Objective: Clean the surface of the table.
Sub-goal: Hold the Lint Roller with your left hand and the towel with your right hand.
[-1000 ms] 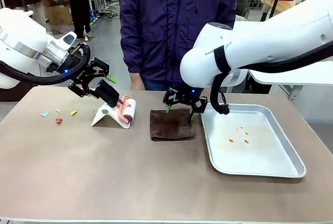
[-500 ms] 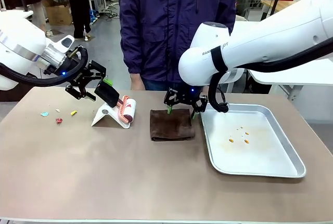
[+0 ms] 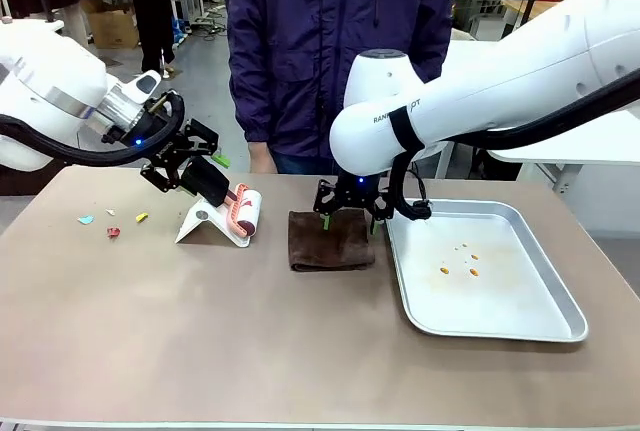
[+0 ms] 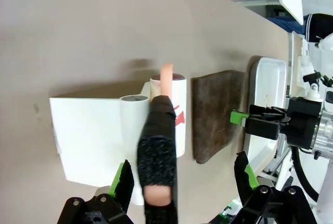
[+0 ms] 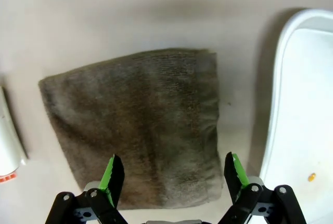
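Note:
The taupe-brown table (image 3: 250,351) carries a lint roller (image 3: 240,211) that leans on a white stand (image 3: 205,221). My left gripper (image 3: 197,169) stands open astride the roller's black handle (image 4: 156,167), which lies between the green pads nearer one finger (image 4: 124,182). A folded brown cloth (image 3: 330,241) lies flat in the middle. My right gripper (image 3: 350,213) hovers open just over the cloth's far edge; in the right wrist view its pads straddle the cloth's right edge. Small coloured scraps (image 3: 112,224) lie on the table at the left.
A silver metal tray (image 3: 540,321) with a few orange crumbs (image 3: 458,267) sits at the right, close beside the cloth. A person in a dark purple jacket (image 3: 330,51) stands at the far edge. The near half of the table is bare but for the tray.
My right arm has swung slightly left while its gripper stays over the cloth's far edge. My left gripper drew back a little, then came in again over the roller's handle.

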Controlling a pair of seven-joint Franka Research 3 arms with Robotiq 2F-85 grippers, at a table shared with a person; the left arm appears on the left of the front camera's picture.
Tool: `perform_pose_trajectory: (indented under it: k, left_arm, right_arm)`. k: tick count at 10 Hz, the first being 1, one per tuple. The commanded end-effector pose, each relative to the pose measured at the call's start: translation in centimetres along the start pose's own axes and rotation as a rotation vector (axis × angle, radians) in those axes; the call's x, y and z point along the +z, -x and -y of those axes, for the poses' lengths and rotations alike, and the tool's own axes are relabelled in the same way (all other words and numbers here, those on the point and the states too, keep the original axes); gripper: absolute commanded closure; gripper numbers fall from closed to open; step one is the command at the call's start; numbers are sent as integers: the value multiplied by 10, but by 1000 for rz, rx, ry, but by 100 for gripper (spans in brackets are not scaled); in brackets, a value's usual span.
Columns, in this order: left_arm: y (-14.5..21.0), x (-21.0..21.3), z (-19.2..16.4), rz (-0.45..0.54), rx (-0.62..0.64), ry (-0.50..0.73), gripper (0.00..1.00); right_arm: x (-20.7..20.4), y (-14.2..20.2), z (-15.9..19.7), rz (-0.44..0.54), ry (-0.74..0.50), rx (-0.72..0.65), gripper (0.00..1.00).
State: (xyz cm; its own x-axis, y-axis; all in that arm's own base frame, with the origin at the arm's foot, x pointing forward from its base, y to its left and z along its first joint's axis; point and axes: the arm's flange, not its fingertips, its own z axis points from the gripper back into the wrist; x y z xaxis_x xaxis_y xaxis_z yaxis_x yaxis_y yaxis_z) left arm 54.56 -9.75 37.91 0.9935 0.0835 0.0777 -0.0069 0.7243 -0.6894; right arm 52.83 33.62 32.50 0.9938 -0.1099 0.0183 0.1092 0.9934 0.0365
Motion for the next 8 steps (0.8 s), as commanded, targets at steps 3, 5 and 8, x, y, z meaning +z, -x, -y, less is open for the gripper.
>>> perform_pose_trajectory:
  k: [3, 5, 8]
  left_arm:
    - [-4, 2, 2, -13, 28, -43, 0]
    - [-5, 8, -8, -4, 38, -60, 0]
    - [-6, 17, -19, 12, 45, -40, 0]
  right_arm:
    - [-5, -7, -14, 49, 69, -30, 0]
    - [-8, -8, -14, 26, 72, -37, 0]
    - [-12, -9, -15, 11, 77, -43, 0]
